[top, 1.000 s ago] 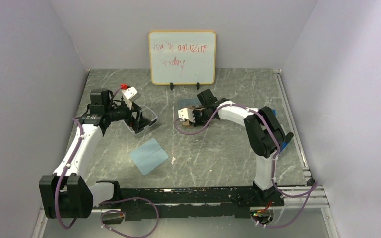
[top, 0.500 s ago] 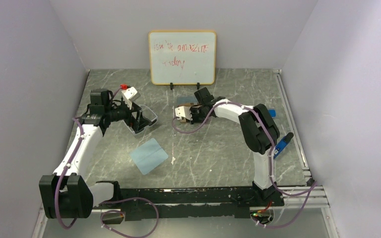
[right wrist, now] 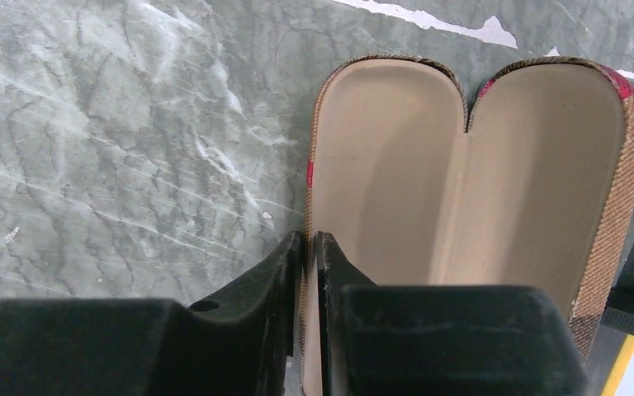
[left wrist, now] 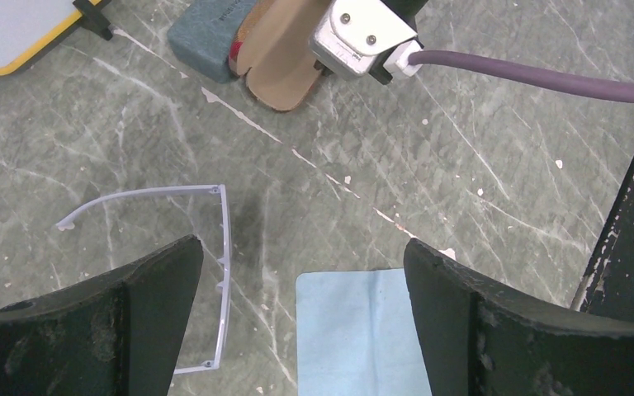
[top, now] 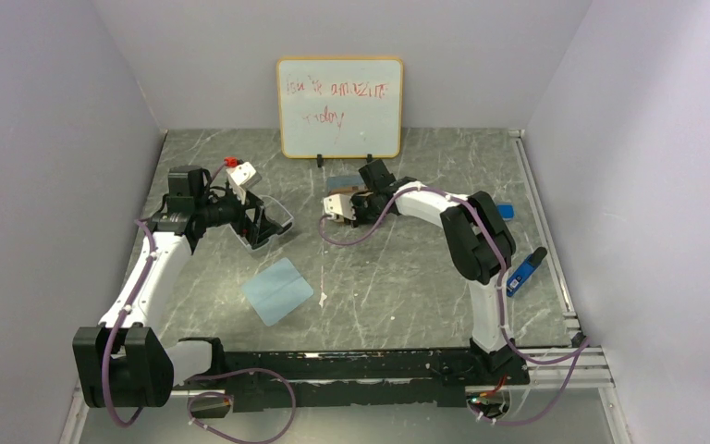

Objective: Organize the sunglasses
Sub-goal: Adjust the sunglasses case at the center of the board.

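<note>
Plaid case (right wrist: 462,206) lying open, right gripper (right wrist: 307,241) pinched almost closed on one half's rim, grey-blue case (left wrist: 206,37) just behind it, white-framed sunglasses (left wrist: 224,247) well to its left under wide-spread, empty left gripper (left wrist: 299,247), light-blue cloth (left wrist: 355,338) front-left of it.

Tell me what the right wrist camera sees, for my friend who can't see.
An open plaid case lies on the grey marble table, its tan inside empty. The right gripper is pinched shut on the rim of the case's left half.
</note>
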`<state>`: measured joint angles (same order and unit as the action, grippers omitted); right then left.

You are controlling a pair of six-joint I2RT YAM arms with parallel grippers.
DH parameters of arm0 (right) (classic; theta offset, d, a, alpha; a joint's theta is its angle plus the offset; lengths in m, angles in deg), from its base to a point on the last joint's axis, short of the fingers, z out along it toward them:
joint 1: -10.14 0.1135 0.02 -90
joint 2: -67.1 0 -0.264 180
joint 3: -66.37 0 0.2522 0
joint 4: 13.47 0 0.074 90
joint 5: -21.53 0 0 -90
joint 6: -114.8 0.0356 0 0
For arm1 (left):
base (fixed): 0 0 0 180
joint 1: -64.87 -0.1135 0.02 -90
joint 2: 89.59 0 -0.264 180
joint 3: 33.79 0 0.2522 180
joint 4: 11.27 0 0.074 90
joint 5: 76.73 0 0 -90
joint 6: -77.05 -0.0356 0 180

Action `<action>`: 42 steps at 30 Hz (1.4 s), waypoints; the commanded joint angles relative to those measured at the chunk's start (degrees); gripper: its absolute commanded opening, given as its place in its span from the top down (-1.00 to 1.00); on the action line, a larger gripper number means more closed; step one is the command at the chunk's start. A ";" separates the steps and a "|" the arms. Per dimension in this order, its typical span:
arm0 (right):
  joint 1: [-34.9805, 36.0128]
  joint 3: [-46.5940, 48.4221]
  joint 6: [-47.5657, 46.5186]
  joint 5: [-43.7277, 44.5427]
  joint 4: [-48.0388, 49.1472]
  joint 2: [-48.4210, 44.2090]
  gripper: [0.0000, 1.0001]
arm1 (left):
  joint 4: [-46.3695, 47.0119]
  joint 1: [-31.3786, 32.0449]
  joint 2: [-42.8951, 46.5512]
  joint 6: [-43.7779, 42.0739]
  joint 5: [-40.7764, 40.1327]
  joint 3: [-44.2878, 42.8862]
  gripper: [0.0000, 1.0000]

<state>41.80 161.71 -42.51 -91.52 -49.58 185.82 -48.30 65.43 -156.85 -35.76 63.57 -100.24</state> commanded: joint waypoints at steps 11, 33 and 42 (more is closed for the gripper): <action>0.11 -0.68 1.89 -1.53 1.81 -2.56 0.32 | 1.52 -0.47 1.10 -0.90 2.39 0.45 -0.93; 6.37 -11.27 16.59 -5.42 6.60 -30.36 -1.00 | 1.03 -0.47 2.88 -2.19 0.85 0.29 -0.93; 17.77 -15.91 19.25 -6.13 12.72 -30.44 -0.98 | -1.05 -12.08 0.53 -1.58 2.61 -2.81 -0.93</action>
<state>53.65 145.65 -26.99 -100.15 -42.39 151.70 -48.56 59.53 -155.28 -36.22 63.94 -100.33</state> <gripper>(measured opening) 0.997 0.962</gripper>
